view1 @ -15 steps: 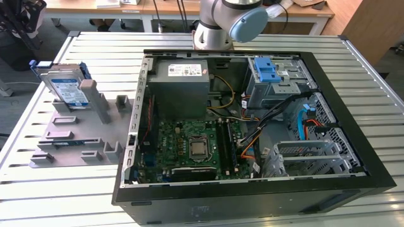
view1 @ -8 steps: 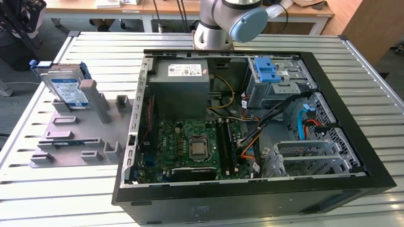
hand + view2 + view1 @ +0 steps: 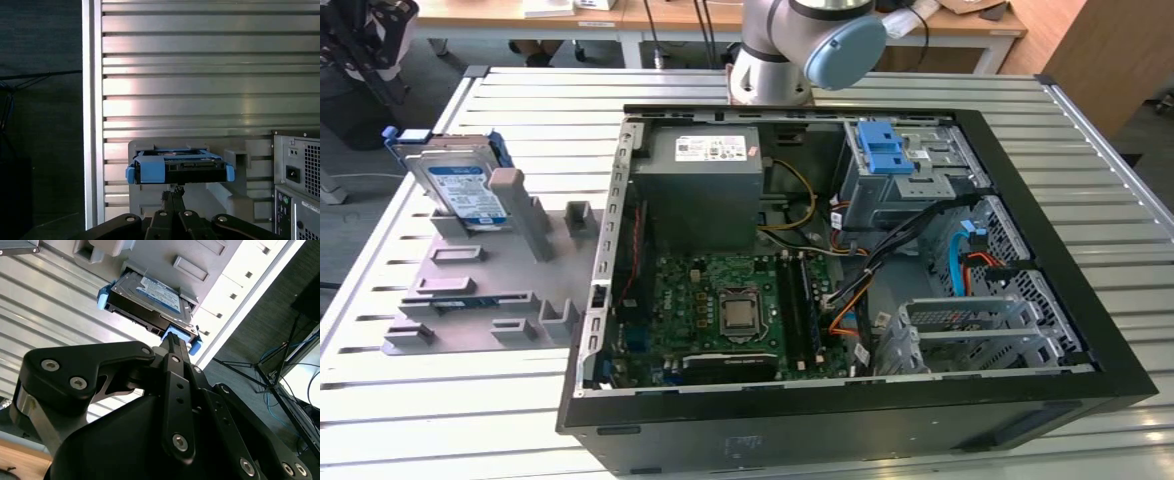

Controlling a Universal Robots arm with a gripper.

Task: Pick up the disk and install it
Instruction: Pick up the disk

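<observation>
- Disk, a flat silver hard drive with a white-and-blue label and a blue plastic carrier frame, is standing on edge in a slot of the grey moulded fixture plate.
- The plate is lying on the slatted metal table, just beside the open black computer case on the exterior view's left. The disk is sitting outside the case, so installation is not yet done.
- The black linkage gripper is showing its fingers drawn together, with nothing between them.
- In both wrist views the disk is lying straight ahead of the gripper, with its narrow blue-framed end facing the tips.
- The tips are lining up near the middle of that end. In the second wrist view they are overlapping the blue frame of the disk; I cannot tell whether they are touching or just short of it.
- Judgement: the approach to the pick is the step in hand, and nothing is grasped.
- To do it well, the fingers need spreading wider than the drive's thickness before going over it.
- The pads should be meeting the flat faces squarely, centred on the end.
- The lift should be running in line with the slot, so the carrier frame is not catching on the fixture walls.
</observation>
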